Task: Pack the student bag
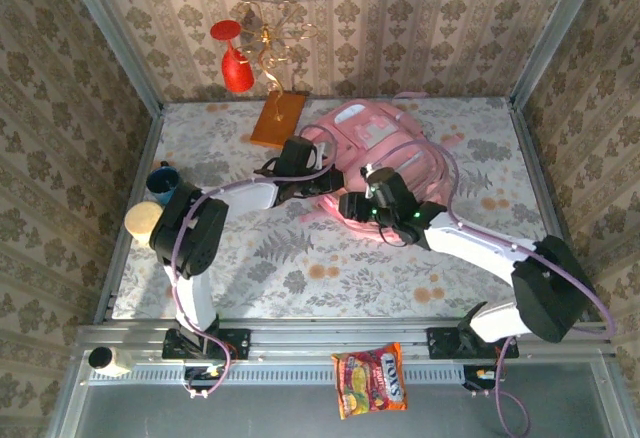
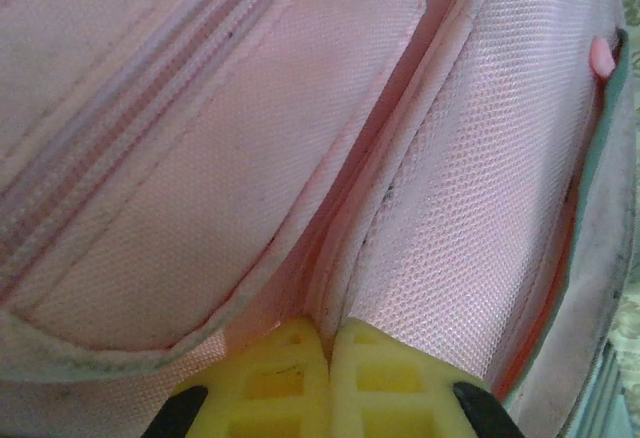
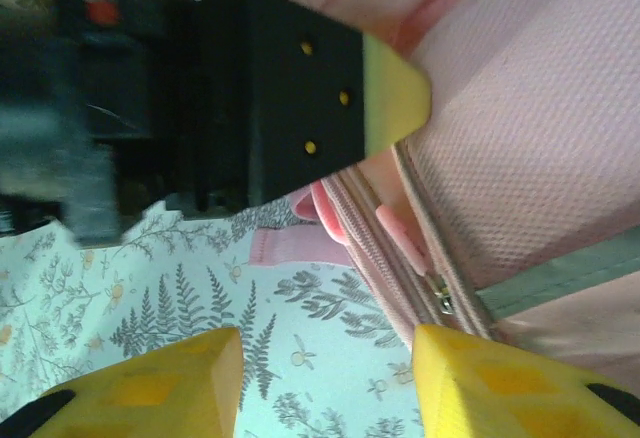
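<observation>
Student bag point(image 1: 375, 138), soft pink woven mesh fabric, lies on the floral table point(image 1: 300, 268), far middle. Left fingers point(image 2: 290, 378), ribbed yellow, pinch together on its seam fold. Right fingers point(image 3: 180, 383) spread wide, holding nothing, beside its zipper point(image 3: 385, 243).

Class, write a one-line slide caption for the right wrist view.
Open right gripper over the table, beside the zipper of the pink student bag; left gripper at its fabric.
</observation>
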{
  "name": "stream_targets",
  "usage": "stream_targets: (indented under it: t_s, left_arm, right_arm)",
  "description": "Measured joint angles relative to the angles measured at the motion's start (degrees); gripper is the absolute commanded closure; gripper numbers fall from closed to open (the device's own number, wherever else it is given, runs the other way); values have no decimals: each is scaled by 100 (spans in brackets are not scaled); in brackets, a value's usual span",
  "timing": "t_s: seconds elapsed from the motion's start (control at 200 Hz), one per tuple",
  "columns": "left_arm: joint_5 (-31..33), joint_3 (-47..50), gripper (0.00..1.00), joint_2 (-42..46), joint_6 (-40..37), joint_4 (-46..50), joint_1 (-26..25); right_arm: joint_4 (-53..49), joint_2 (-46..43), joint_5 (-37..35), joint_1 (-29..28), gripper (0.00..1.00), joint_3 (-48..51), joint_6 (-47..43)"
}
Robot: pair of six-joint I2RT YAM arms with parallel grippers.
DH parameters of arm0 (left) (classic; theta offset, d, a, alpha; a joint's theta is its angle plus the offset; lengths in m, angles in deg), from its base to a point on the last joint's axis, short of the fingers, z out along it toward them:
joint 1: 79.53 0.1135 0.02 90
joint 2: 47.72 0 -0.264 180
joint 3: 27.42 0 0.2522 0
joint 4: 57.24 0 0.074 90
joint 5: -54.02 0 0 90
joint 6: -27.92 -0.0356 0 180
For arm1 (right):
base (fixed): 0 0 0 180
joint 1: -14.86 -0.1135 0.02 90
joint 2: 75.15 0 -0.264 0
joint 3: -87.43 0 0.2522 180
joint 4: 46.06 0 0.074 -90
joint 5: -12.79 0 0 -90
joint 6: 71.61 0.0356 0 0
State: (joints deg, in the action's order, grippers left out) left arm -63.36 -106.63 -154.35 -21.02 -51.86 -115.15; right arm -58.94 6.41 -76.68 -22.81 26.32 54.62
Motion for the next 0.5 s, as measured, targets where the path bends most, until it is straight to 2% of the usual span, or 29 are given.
stream_targets:
  t_s: [0.165, 0.5]
  left_arm:
    - [7, 173, 100, 258, 297, -149, -57]
    - [197, 205, 100, 439, 382, -133, -155]
  right_arm:
    - [413, 190, -291, -164, 50, 210, 664]
    - [1025, 326, -1174, -393, 57, 404, 1537]
